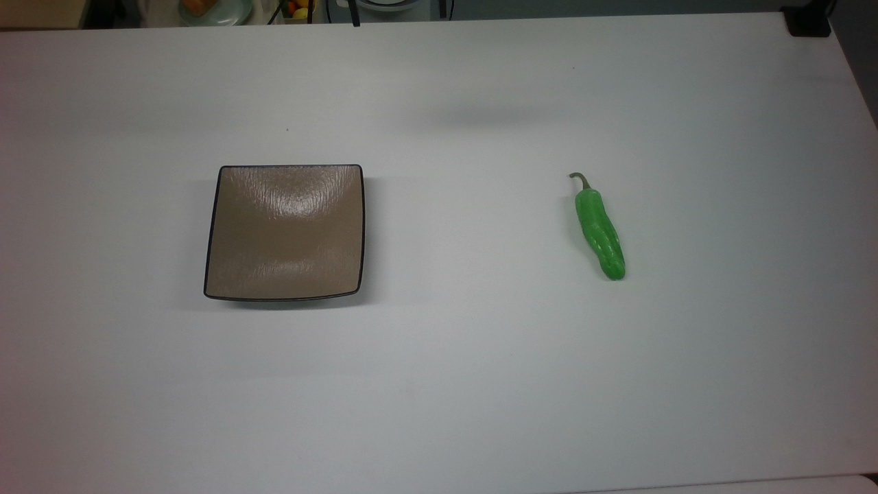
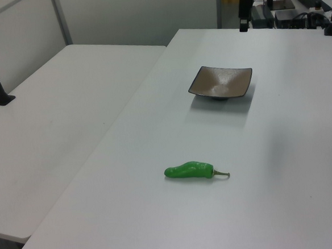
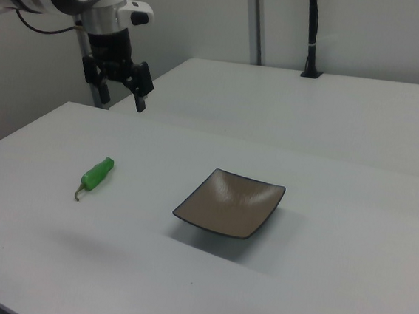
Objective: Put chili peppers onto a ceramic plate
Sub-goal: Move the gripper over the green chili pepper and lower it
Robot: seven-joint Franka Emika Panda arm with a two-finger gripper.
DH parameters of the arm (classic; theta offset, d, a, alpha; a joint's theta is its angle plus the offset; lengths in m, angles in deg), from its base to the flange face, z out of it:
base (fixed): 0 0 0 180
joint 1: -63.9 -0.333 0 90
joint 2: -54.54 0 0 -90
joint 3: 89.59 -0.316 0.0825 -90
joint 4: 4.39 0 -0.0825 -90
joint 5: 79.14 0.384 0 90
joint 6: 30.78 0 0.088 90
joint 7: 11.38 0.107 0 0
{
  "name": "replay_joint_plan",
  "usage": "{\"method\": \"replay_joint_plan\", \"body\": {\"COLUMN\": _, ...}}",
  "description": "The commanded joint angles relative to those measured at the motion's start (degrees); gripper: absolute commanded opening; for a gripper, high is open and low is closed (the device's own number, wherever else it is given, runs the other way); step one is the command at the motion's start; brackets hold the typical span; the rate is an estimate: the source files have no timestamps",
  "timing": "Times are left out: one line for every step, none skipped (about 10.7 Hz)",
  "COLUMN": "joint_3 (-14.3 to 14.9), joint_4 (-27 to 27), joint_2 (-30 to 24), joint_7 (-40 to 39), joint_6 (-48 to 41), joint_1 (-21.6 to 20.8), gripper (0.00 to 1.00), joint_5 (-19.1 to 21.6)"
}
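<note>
A glossy green chili pepper (image 1: pixel 600 232) lies on the white table at the top view's right, with its curved brown stem pointing toward the far edge. It also lies flat in the left view (image 2: pixel 190 170) and the right view (image 3: pixel 97 174). The square taupe ceramic plate (image 1: pixel 285 232) with a dark rim sits empty at the top view's left, a wide stretch of table away from the pepper; it also appears in the left view (image 2: pixel 220 82) and the right view (image 3: pixel 229 203). My gripper (image 3: pixel 121 99) hangs open high above the table, up and behind the pepper in the right view, holding nothing.
A second white table (image 2: pixel 63 126) adjoins along the left view's left. A black post (image 3: pixel 313 33) stands at the back in the right view. Camera stands and clutter (image 2: pixel 277 8) line the far end in the left view.
</note>
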Motion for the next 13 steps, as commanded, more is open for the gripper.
{"method": "replay_joint_plan", "body": {"joint_3": 0.7, "joint_4": -2.7, "joint_2": -1.4, "joint_7": -0.7, "joint_6": 1.7, "joint_1": -0.8, "gripper": 1.0, "joint_5": 1.1}}
{"method": "replay_joint_plan", "body": {"joint_3": 0.7, "joint_4": -2.7, "joint_2": -1.4, "joint_7": -0.7, "joint_6": 1.7, "joint_1": -0.7, "gripper": 1.0, "joint_5": 1.1}}
{"method": "replay_joint_plan", "body": {"joint_3": 0.7, "joint_4": -2.6, "joint_2": -1.4, "joint_7": -0.7, "joint_6": 1.7, "joint_1": -0.7, "gripper": 1.0, "joint_5": 1.1}}
{"method": "replay_joint_plan", "body": {"joint_3": 0.7, "joint_4": -2.6, "joint_2": -1.4, "joint_7": -0.7, "joint_6": 1.5, "joint_1": -0.7, "gripper": 1.0, "joint_5": 1.1}}
{"method": "replay_joint_plan", "body": {"joint_3": 0.7, "joint_4": -2.5, "joint_2": -1.4, "joint_7": -0.7, "joint_6": 1.5, "joint_1": -0.8, "gripper": 1.0, "joint_5": 1.1}}
{"method": "replay_joint_plan", "body": {"joint_3": 0.7, "joint_4": -2.5, "joint_2": -1.2, "joint_7": -0.6, "joint_6": 1.3, "joint_1": -1.0, "gripper": 1.0, "joint_5": 1.1}}
{"method": "replay_joint_plan", "body": {"joint_3": 0.6, "joint_4": -2.2, "joint_2": -0.6, "joint_7": -0.7, "joint_6": 1.2, "joint_1": -1.0, "gripper": 1.0, "joint_5": 1.1}}
{"method": "replay_joint_plan", "body": {"joint_3": 0.5, "joint_4": -2.1, "joint_2": 0.2, "joint_7": -0.9, "joint_6": 1.6, "joint_1": -1.0, "gripper": 1.0, "joint_5": 1.2}}
{"method": "replay_joint_plan", "body": {"joint_3": 0.2, "joint_4": -0.9, "joint_2": 1.2, "joint_7": -0.7, "joint_6": 1.3, "joint_1": -1.6, "gripper": 1.0, "joint_5": 1.1}}
{"method": "replay_joint_plan", "body": {"joint_3": 0.1, "joint_4": 0.9, "joint_2": 2.6, "joint_7": -0.6, "joint_6": 0.9, "joint_1": -2.5, "gripper": 1.0, "joint_5": 1.2}}
{"method": "replay_joint_plan", "body": {"joint_3": -0.1, "joint_4": 2.3, "joint_2": 3.3, "joint_7": 0.2, "joint_6": 0.8, "joint_1": -3.9, "gripper": 1.0, "joint_5": 1.2}}
{"method": "replay_joint_plan", "body": {"joint_3": -0.8, "joint_4": 2.5, "joint_2": 3.7, "joint_7": 2.8, "joint_6": 0.9, "joint_1": -5.7, "gripper": 1.0, "joint_5": 1.1}}
{"method": "replay_joint_plan", "body": {"joint_3": -1.1, "joint_4": 3.9, "joint_2": 5.0, "joint_7": 5.5, "joint_6": 0.9, "joint_1": -7.6, "gripper": 1.0, "joint_5": 1.0}}
